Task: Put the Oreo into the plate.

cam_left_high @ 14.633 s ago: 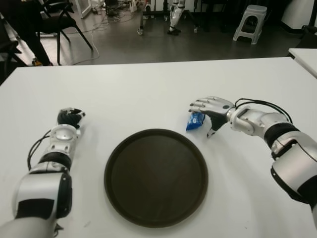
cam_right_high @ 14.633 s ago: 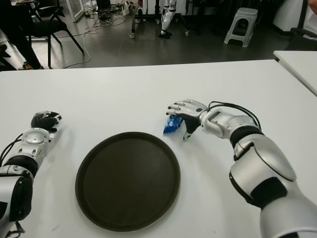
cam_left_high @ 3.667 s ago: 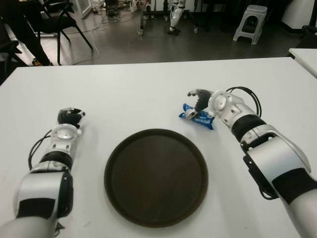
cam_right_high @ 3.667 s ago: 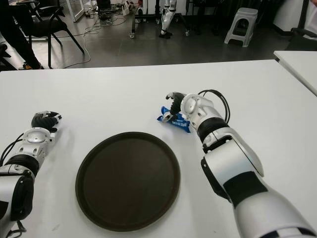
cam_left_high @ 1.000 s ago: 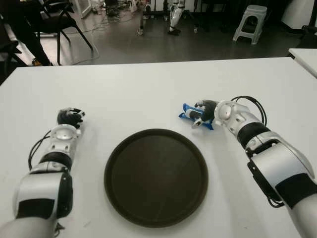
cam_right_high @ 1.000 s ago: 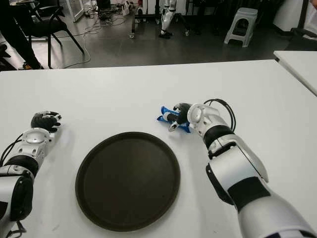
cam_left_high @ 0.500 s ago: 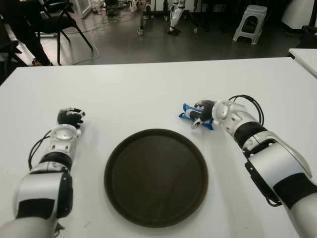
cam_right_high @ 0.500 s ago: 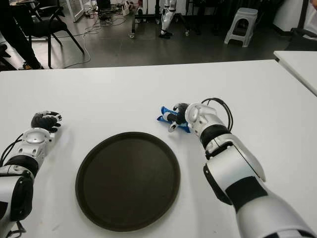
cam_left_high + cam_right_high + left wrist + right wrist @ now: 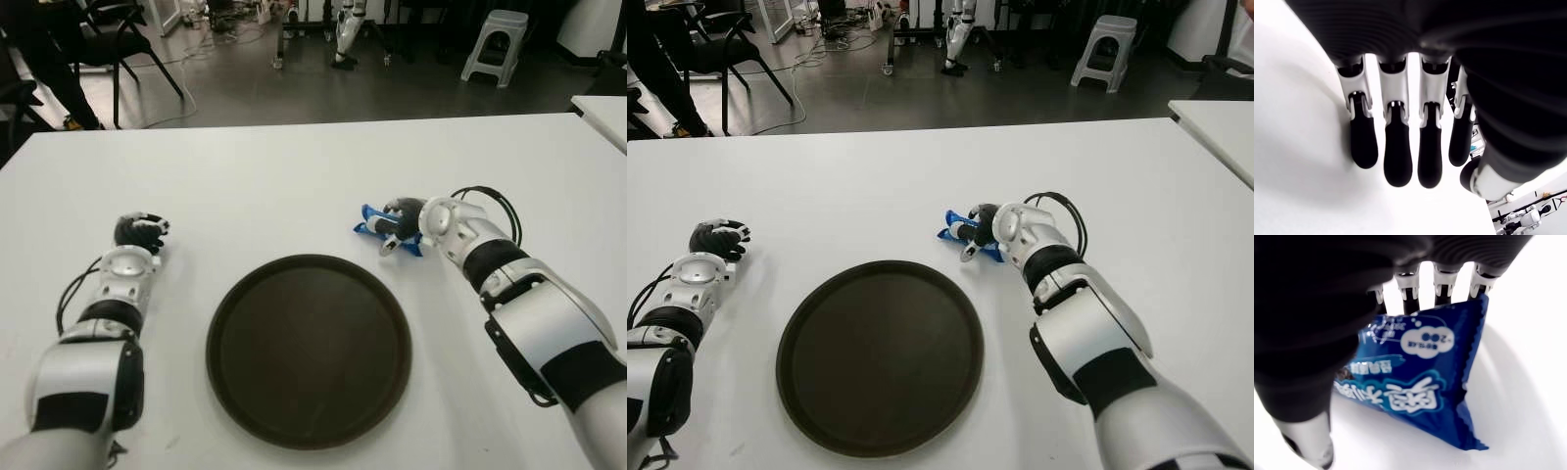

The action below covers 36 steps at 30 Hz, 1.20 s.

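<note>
Beside one plate (image 9: 309, 351), one Oreo (image 9: 375, 221).

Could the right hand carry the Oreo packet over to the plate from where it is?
Probably yes: the right hand is already curled around the Oreo packet, and the plate lies close by with only bare table between.

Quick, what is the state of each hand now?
Left hand: fingers loosely curled, holding nothing, left of the plate.
Right hand: closed on the blue Oreo packet, on the table.
</note>
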Each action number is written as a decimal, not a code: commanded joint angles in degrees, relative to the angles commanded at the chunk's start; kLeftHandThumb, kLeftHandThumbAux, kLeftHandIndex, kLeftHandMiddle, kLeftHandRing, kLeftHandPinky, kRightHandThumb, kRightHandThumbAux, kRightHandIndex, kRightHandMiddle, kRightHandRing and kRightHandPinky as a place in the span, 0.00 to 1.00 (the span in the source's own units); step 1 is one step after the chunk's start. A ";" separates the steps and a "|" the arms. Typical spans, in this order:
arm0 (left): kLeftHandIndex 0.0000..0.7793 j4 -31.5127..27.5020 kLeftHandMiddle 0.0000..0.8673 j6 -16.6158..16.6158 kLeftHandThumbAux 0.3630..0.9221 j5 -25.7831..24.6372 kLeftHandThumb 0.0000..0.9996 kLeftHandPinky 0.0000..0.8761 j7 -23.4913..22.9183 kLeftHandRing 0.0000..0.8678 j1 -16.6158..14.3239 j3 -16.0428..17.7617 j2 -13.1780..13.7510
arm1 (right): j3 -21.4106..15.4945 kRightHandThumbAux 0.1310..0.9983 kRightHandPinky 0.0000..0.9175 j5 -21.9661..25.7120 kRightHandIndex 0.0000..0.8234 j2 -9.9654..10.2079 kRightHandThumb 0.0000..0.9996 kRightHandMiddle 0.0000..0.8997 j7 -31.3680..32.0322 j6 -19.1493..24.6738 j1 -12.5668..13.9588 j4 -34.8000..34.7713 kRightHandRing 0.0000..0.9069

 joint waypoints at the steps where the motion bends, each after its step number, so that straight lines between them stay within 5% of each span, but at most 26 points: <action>1: 0.53 0.01 0.58 0.05 0.64 -0.01 0.69 0.60 0.10 0.64 -0.01 0.02 0.00 | 0.08 0.74 0.00 -0.10 0.00 0.02 0.00 0.00 -0.01 0.28 -0.06 0.00 0.00; 11: 0.53 -0.08 0.50 0.55 0.64 0.51 0.69 0.50 0.45 0.54 -0.18 -0.74 0.06 | -0.19 0.73 0.00 0.14 0.00 -0.22 0.00 0.02 0.20 1.67 -0.43 -0.40 0.00; 27: 0.53 -0.11 0.58 -0.03 0.63 -0.32 0.69 0.60 -0.33 0.63 -0.07 -0.42 0.02 | 2.37 0.77 0.00 -2.26 0.00 0.01 0.00 0.03 0.24 2.85 -0.87 -0.10 0.00; 36: 0.53 -0.02 0.51 0.05 0.63 -0.57 0.69 0.53 -0.18 0.54 -0.09 0.14 -0.04 | 3.45 0.80 0.00 -3.39 0.00 0.07 0.00 0.04 0.21 3.19 -1.35 0.94 0.00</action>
